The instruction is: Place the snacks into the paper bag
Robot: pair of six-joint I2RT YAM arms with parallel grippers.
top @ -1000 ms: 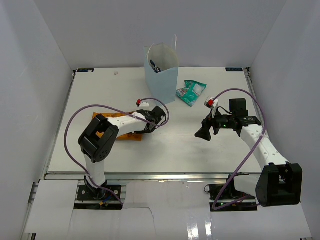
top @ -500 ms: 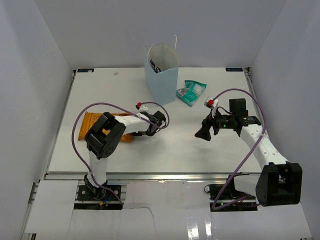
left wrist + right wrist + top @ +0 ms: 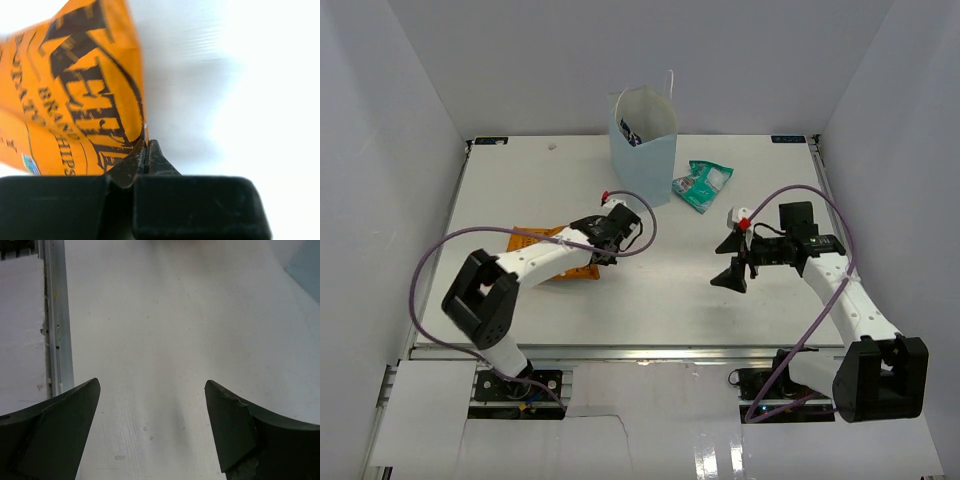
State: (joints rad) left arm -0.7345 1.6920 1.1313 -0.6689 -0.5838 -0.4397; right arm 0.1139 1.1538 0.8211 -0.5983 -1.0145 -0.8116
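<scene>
Left tool (image 3: 147,150) shut tight, pinching edge of orange chip bag (image 3: 75,100). Chip bag lies on desk (image 3: 670,290), left of paper bag (image 3: 645,150), nearer arms. Right tool (image 3: 152,415) wide open, holding nothing, right of paper bag, nearer arms. Teal pouch (image 3: 703,184) just beside paper bag, right side.

From above, the left arm (image 3: 542,256) hides most of the chip bag (image 3: 578,271) from you. In the left wrist view that bag runs off the frame at 9 and 12 o'clock, and its lettering is legible. Inside the paper bag (image 3: 645,165), a dark packet (image 3: 629,131) at 10 o'clock is too small for you to identify. The right fingers (image 3: 55,430) are cut off at 6 o'clock.
</scene>
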